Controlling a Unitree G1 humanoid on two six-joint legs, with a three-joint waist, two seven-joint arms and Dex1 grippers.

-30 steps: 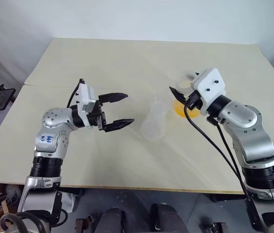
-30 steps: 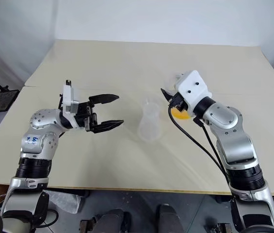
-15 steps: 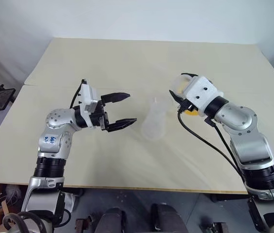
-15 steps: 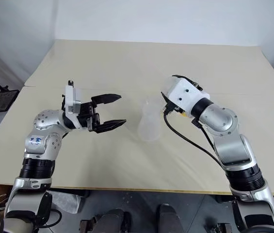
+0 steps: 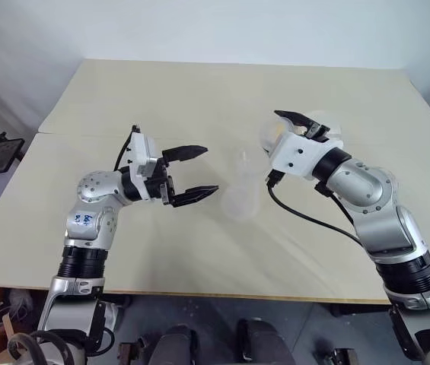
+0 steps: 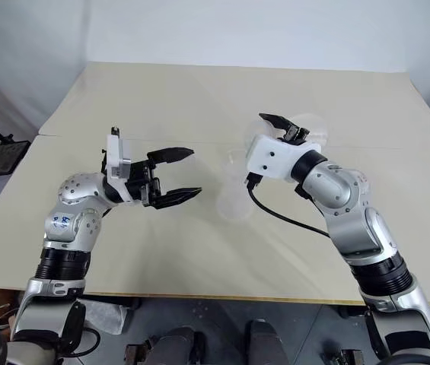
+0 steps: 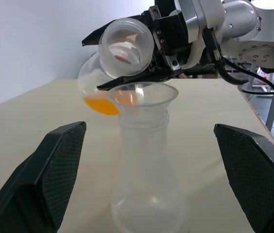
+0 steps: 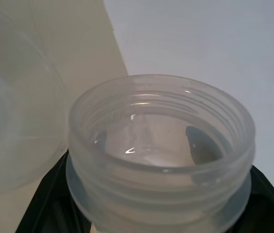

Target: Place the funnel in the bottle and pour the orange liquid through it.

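Beige worktop (image 5: 199,99) carries the task items under a plain pale wall. Nearest, the left hand (image 5: 195,173) hovers above the worktop with its two black fingers (image 7: 54,165) spread wide and nothing between them. Just past those fingertips stands the bottle (image 7: 144,194), upright on the worktop, apart from the left hand. The funnel (image 7: 144,97) sits in the bottle's neck, its rim flared above the opening. Beyond the bottle, the right hand (image 5: 304,125) is clamped on the neck of a second clear flask (image 7: 120,56), held raised and tipped on its side. The flask's open mouth (image 8: 161,145) faces the left hand and lies just above the funnel rim. The orange liquid (image 7: 103,104) pools in the lowest part of the tilted flask body, behind the funnel.
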